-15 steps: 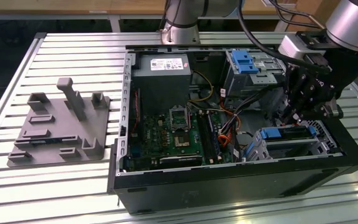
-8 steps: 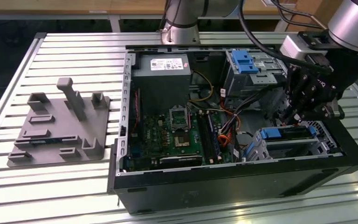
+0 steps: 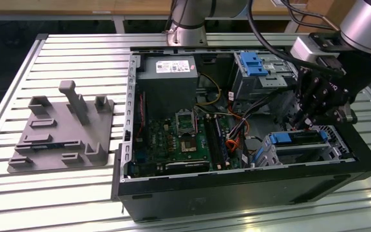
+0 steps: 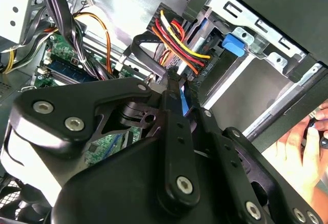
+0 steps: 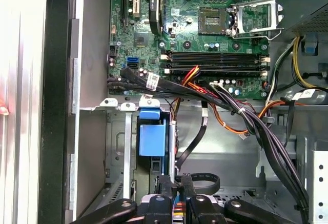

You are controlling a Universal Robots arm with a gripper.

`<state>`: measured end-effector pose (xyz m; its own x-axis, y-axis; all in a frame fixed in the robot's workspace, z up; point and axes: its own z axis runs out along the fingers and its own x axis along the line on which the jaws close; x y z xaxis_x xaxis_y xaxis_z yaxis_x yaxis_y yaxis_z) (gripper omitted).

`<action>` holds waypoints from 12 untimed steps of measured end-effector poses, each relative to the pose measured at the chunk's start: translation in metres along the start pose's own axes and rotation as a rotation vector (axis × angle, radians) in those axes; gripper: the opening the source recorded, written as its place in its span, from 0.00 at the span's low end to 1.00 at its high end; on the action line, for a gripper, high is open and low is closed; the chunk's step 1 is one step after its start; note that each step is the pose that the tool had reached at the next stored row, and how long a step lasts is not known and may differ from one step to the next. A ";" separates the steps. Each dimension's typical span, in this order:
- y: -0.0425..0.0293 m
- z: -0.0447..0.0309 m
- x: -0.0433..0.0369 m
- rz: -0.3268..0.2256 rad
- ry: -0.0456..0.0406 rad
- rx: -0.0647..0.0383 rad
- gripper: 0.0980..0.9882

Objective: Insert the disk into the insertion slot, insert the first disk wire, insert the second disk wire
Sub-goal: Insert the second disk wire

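The disk [image 3: 298, 139], known by its bright blue carrier, sits inside the insertion slot [image 3: 314, 153], a small grey perforated bay at the case's corner on the exterior view's right. The carrier's blue handle [image 5: 152, 138] faces outward. My gripper [image 3: 305, 126] hangs just above the disk's rear. Its jaws [image 4: 177, 75] stand shut on the plug of a black flat disk wire. The black flat wire [image 5: 202, 183] loops to the gripper [image 5: 175, 184].
The open computer case [image 3: 237, 193] lies on a slatted table. A larger metal cage with a blue latch [image 3: 253, 64] stands at the back, the motherboard [image 3: 179, 140] in the middle. Black cable bundles [image 5: 256, 126] cross nearby. A person's hand [image 4: 302, 149] rests outside the case. A grey fixture [image 3: 63, 130] lies left.
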<state>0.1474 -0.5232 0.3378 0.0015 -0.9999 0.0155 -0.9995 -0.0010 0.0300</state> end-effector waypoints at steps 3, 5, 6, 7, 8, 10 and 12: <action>0.0000 0.0001 0.0034 0.000 -0.0001 0.000 0.11; 0.0000 0.0001 0.0062 0.000 0.0001 0.000 0.11; 0.0000 0.0002 0.0063 0.000 -0.0001 0.000 0.11; 0.0000 0.0003 0.0063 0.000 0.0000 0.000 0.11; 0.0000 0.0005 0.0063 0.000 0.0001 0.000 0.11; 0.0000 0.0009 0.0064 0.000 0.0000 0.000 0.11; 0.0000 0.0012 0.0066 0.000 0.0001 0.000 0.11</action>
<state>0.1474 -0.5297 0.3367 0.0015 -0.9999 0.0157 -0.9995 -0.0010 0.0300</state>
